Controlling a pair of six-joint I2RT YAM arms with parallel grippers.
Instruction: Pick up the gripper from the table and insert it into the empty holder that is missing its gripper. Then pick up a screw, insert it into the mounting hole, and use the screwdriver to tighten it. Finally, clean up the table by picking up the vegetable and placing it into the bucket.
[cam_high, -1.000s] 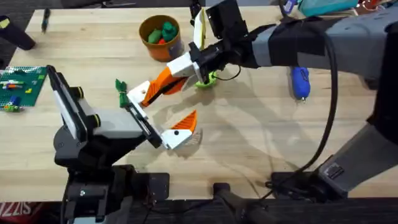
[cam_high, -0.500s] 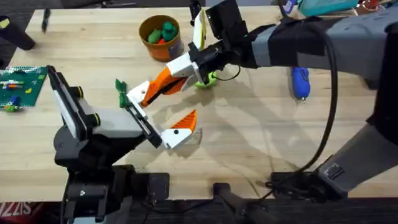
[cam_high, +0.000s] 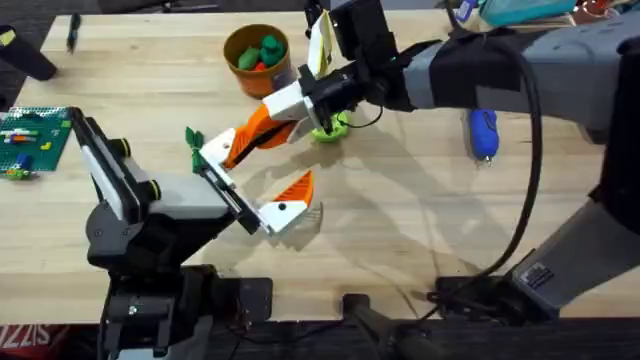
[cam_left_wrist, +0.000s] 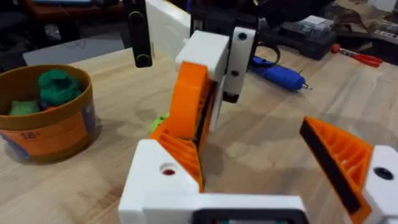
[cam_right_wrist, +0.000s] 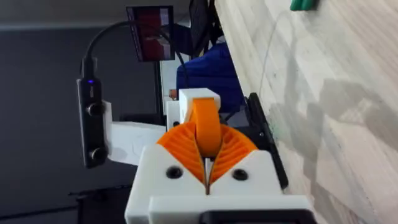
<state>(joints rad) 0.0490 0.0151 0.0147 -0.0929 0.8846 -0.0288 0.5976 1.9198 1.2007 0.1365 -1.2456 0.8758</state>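
— Where are we?
— Our right end effector (cam_high: 285, 108) clamps the gripper (cam_high: 255, 127), seating it into the holder (cam_high: 218, 152). Left end effector (cam_high: 255, 180) gapes.
— Left?
— Screw, tightening, vegetable (cam_high: 193, 140) at nine o'clock.

light wood tabletop (cam_high: 400, 200), dark bg behind.

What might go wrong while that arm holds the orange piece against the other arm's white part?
1. The orange wedge, pinched in the right arm's jaws, meets the white holder at an angle, so it may jam or slip out.
2. The vegetable lies right beside the holder and might get knocked away.
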